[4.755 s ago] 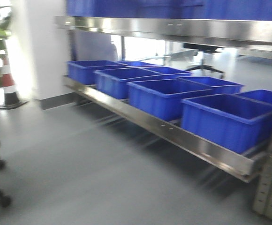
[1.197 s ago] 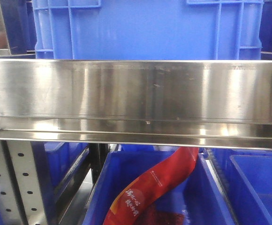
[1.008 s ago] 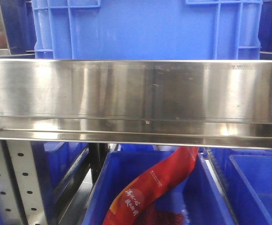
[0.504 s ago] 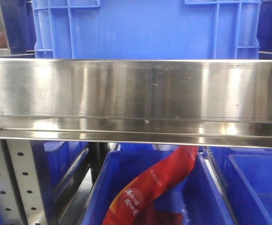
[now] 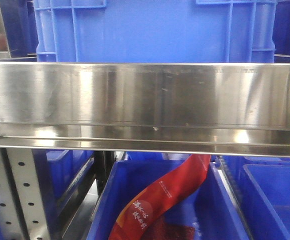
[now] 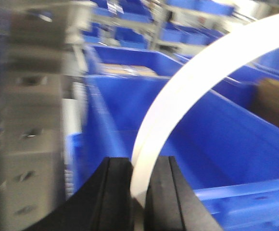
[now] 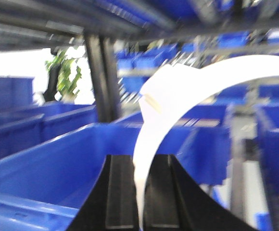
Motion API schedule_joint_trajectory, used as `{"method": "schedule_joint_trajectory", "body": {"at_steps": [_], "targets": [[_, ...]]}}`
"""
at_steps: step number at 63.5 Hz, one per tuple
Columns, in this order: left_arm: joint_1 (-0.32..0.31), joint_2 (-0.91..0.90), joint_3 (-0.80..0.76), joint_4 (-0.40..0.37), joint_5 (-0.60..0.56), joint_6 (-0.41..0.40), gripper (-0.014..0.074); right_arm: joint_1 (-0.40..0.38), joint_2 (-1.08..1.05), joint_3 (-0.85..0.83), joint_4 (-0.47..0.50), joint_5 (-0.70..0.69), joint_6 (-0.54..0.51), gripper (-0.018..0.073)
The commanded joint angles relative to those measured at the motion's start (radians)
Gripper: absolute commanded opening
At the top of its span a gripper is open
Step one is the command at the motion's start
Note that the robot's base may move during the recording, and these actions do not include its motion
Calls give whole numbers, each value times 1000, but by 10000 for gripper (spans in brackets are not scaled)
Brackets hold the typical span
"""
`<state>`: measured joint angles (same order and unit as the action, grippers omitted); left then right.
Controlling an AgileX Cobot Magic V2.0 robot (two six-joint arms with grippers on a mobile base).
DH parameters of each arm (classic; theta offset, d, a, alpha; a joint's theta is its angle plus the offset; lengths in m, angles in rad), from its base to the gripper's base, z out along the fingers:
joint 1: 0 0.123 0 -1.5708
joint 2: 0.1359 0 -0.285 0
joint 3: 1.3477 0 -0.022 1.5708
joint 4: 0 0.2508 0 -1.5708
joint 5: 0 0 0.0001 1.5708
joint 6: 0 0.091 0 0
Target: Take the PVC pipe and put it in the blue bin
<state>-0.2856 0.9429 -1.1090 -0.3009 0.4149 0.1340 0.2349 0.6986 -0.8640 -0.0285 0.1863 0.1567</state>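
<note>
Where your left hand (image 6: 140, 166) shows in its wrist view, its two black fingers (image 6: 116, 192) are pressed against the sides of the PVC pipe (image 6: 211, 62). The pipe stands up between them and bends away to the upper right in a smooth white arc. Behind that arc you look into an open blue bin (image 6: 216, 144). A neighbouring bin on the right holds something brown (image 6: 274, 101), too blurred to name, and a steel upright (image 6: 29, 144) is a blur on the left.

Your right hand (image 7: 139, 163) is likewise clamped on a white curved piece (image 7: 178, 89) that rises from between its fingers and sweeps off to the right. You cannot tell from these views whether it is the same pipe or a second one. Under it lies a long blue tub (image 7: 48, 168), with a dark rack post (image 7: 103, 77) and a green plant (image 7: 67, 77) beyond.

From the front camera you see a broad steel shelf rail (image 5: 145, 95) across the middle and a blue crate (image 5: 155, 30) resting above it. Below the rail is a blue container (image 5: 205, 220) with a red printed packet (image 5: 170, 192) lying inside, beside a perforated rack leg (image 5: 20, 195).
</note>
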Motion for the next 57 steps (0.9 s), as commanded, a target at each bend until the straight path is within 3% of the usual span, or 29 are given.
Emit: {"method": "schedule_joint_trajectory", "body": {"at_steps": [1, 10, 24, 43, 50, 57], "targets": [[-77, 89, -89, -6, -32, 19, -111, 47, 106, -63, 3, -57, -3, -167], [-142, 260, -272, -1, -32, 19, -111, 115, 290, -203, 3, -61, -3, -167], [-148, 544, -553, -10, -35, 19, -111, 161, 576, -447, 7, -36, -3, -167], [-151, 720, -655, -29, -34, 17, -104, 177, 738, -559, 29, -6, -3, -163], [-151, 729, -656, -33, -31, 17, 2, 181, 741, -559, 29, -4, -3, -66], [-151, 729, -656, -38, -29, 17, 176, 181, 741, -559, 29, 1, -3, 139]]}}
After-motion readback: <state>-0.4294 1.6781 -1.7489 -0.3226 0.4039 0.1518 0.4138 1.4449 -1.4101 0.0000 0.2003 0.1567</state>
